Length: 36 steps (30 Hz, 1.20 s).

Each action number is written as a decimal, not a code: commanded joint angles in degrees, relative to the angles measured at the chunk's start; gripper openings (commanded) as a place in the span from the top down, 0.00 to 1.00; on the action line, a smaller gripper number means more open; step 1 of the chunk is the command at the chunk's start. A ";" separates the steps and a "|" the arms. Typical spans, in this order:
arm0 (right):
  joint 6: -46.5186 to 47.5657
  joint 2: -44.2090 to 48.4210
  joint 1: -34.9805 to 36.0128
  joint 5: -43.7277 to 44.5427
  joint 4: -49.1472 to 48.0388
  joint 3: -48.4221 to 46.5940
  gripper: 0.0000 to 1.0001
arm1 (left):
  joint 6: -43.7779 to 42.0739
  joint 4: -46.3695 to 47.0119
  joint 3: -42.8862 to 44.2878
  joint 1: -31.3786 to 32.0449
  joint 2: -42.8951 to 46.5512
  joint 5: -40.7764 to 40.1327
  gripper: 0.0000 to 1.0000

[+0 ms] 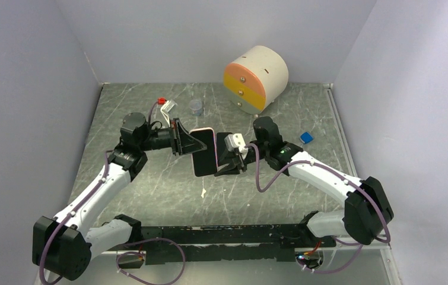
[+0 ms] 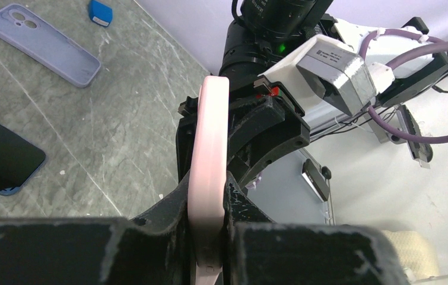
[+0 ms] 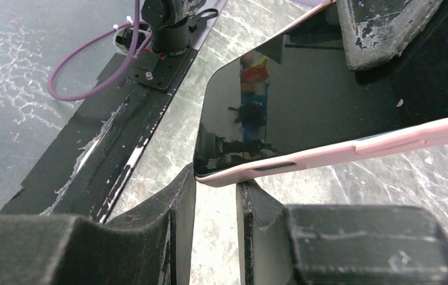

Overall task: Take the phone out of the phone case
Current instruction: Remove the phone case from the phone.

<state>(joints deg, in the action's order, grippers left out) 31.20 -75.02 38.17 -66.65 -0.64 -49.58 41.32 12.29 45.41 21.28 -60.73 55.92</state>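
Observation:
The phone (image 3: 304,107), black screen showing, sits in a pink phone case (image 3: 340,151) held on edge above the table's middle (image 1: 205,151). My left gripper (image 1: 190,144) is shut on the case's left side. In the left wrist view the pink edge (image 2: 209,148) runs up between the two black fingers of that gripper (image 2: 209,202). My right gripper (image 1: 228,161) is at the case's lower right corner. In the right wrist view that gripper (image 3: 216,178) has its tips apart, both at the case's lower edge by the corner.
A round cream, pink and orange drawer unit (image 1: 256,77) stands at the back. A lavender empty case (image 2: 43,44), a dark phone (image 2: 2,157) and a small blue block (image 1: 306,137) lie on the table. A black rail (image 1: 209,234) runs along the near edge.

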 commanded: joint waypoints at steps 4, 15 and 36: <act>13.67 -0.20 0.42 0.20 3.06 -5.53 0.98 | 8.74 7.83 1.21 0.08 -0.52 1.74 0.98; 10.55 -0.74 0.20 -0.84 -2.53 -5.50 1.00 | 10.95 11.97 0.47 0.01 -0.69 4.33 0.98; -4.94 1.19 -1.73 -5.90 -12.04 -0.10 0.61 | -3.56 -3.22 3.38 0.08 3.60 -1.67 0.97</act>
<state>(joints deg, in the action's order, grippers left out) 26.79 -76.42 36.34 -69.63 -7.07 -49.41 40.32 9.65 46.63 21.06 -58.08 53.93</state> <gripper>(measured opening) 0.385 0.164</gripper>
